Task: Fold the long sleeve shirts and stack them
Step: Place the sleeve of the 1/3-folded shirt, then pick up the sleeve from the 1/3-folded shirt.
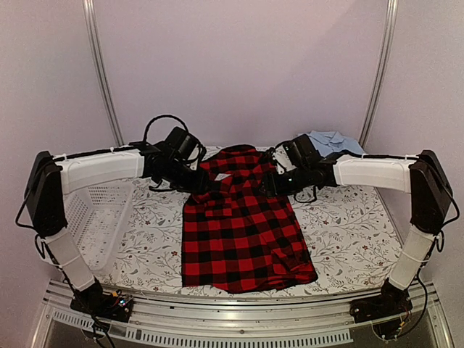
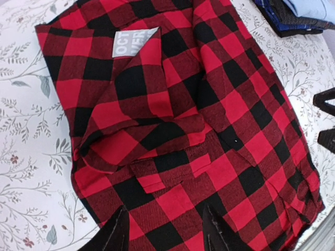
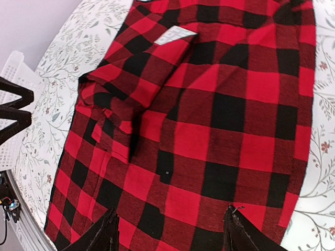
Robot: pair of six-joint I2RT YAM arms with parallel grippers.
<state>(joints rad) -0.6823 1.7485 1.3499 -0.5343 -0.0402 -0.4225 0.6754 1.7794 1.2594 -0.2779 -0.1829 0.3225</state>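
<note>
The red-and-black check shirt (image 1: 243, 225) lies on the table, its sides folded in and its collar toward the back. A grey lettered patch (image 2: 131, 42) shows below the collar. My left gripper (image 1: 205, 185) hovers over the shirt's upper left part. In the left wrist view my left gripper (image 2: 165, 209) is open, with only cloth below the fingertips. My right gripper (image 1: 270, 183) hangs over the upper right part. Its wrist view shows my right gripper (image 3: 171, 210) open and holding nothing. A folded light blue shirt (image 1: 333, 141) rests at the back right, on dark navy shirts (image 2: 288, 21).
A white mesh basket (image 1: 101, 210) stands at the table's left side, under the left arm. The floral tablecloth (image 1: 348, 232) shows on both sides of the check shirt. The metal rail of the near edge (image 1: 239, 304) runs just in front of the shirt's hem.
</note>
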